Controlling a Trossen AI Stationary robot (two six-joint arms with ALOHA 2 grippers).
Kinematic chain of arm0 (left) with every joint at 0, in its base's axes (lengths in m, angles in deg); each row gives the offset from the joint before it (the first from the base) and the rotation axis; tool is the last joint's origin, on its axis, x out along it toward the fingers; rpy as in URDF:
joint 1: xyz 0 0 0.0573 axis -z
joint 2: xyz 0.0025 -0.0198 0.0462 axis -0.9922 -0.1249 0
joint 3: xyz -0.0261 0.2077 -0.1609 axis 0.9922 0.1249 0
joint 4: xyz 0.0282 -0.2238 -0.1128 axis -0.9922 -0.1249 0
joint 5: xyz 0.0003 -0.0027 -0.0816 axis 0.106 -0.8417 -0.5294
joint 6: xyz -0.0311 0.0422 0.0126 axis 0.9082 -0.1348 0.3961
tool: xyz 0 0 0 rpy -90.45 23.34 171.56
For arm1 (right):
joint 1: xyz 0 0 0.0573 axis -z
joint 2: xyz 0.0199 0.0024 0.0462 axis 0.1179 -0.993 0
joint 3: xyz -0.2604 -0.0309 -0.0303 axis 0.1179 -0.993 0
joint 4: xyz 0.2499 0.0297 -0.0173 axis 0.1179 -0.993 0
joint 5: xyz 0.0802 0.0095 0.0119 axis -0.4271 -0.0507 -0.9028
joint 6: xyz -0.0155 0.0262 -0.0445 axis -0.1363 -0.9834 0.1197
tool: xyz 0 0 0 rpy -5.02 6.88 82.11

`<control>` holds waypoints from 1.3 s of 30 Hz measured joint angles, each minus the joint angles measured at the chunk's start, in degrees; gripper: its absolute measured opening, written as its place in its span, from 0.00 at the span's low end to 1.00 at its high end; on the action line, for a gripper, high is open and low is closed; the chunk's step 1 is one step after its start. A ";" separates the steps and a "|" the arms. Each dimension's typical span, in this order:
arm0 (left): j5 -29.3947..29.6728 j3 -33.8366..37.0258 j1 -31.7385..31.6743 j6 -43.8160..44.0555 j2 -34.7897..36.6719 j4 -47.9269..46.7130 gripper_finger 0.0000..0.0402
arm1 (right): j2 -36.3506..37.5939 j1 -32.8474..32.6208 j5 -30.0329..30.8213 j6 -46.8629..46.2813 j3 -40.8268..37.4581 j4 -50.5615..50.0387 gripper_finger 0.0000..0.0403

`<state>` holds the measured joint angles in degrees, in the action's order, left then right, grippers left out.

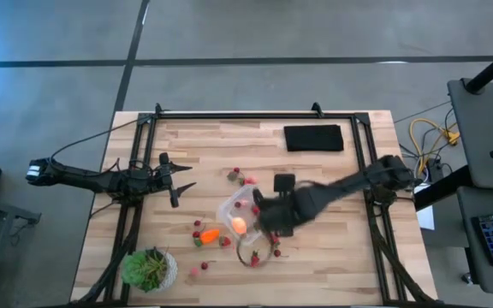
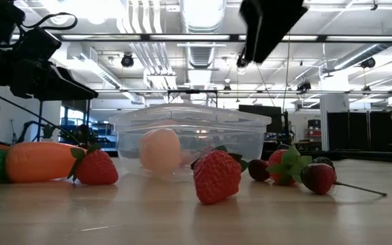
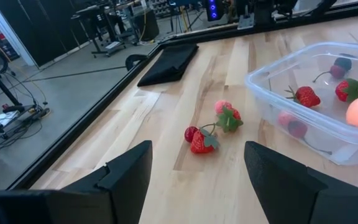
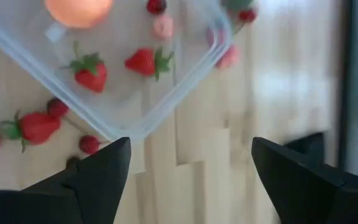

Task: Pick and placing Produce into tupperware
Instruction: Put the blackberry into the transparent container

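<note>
Right gripper (image 1: pixel 259 214) hangs over the near corner of the tupperware (image 1: pixel 240 211), fingers spread wide, nothing between them. In the right wrist view the tupperware's rounded corner (image 4: pixel 126 127) sits just ahead of the fingers (image 4: pixel 98 174), wall and rim clear. Inside it, past the gripper: round pink-orange fruit (image 4: pixel 78 9), two strawberries (image 4: pixel 91 71), a pale pink piece (image 4: pixel 163 27). Outside the wall, beside the gripper's one finger: a few red strawberries on the table (image 4: pixel 36 126), one small dark red one (image 4: pixel 89 144) nearest the finger.

Left gripper (image 1: pixel 176 177) waits well off to the side of the tupperware, jaws apart, empty. Ahead of its fingers (image 3: pixel 126 174) in the left wrist view: a small cluster of strawberries (image 3: pixel 202 140) on the bare table (image 3: pixel 166 112), tupperware beyond and to the side of them, black pad (image 3: pixel 169 62) farther off near the table edge.

Low view: tupperware (image 2: pixel 189 136) sits flat on the table, pink-orange fruit (image 2: pixel 160 150) seen through its wall. Carrot (image 2: pixel 39 161) lies beside it with a strawberry (image 2: pixel 97 168) touching its end. One big strawberry (image 2: pixel 216 175) stands in front of the tupperware, more strawberries (image 2: pixel 316 177) to the other side. Right arm's dark end shows above the tupperware, clear of it.

High view: carrot (image 1: pixel 210 234) just beside the tupperware, on the side away from the right gripper's arm; loose strawberries scattered around. Potted plant (image 1: pixel 150 268) near the table corner, well apart from both grippers.
</note>
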<state>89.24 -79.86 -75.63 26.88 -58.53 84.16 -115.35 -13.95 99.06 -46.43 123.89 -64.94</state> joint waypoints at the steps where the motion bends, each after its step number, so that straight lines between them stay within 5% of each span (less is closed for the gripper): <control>1: -0.01 0.01 0.00 0.00 0.00 -0.02 0.60 | 0.47 -1.44 2.39 -1.27 -0.42 0.41 0.81; 4: 0.01 0.01 -0.01 0.02 0.04 0.00 0.60 | 1.80 -5.07 4.49 -9.08 -2.83 0.20 0.81; 12: 0.00 0.01 -0.01 0.00 0.07 0.00 0.60 | 4.68 -8.67 -2.11 -34.98 -15.26 3.66 0.81; 24: 0.01 0.01 -0.01 0.00 0.04 -0.02 0.60 | 14.71 -7.61 -12.13 -43.07 -38.65 25.19 0.81; 28: -0.01 0.01 0.00 0.00 0.04 0.00 0.60 | 18.71 -6.99 -13.45 -41.49 -45.03 35.01 0.81; 39: 0.00 0.01 -0.01 0.00 -0.18 0.01 0.60 | 18.08 -6.74 -10.11 -18.49 -47.55 39.37 0.81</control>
<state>89.24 -79.84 -75.64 26.88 -58.71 84.16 -97.27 -20.69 88.95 -64.92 76.34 -25.56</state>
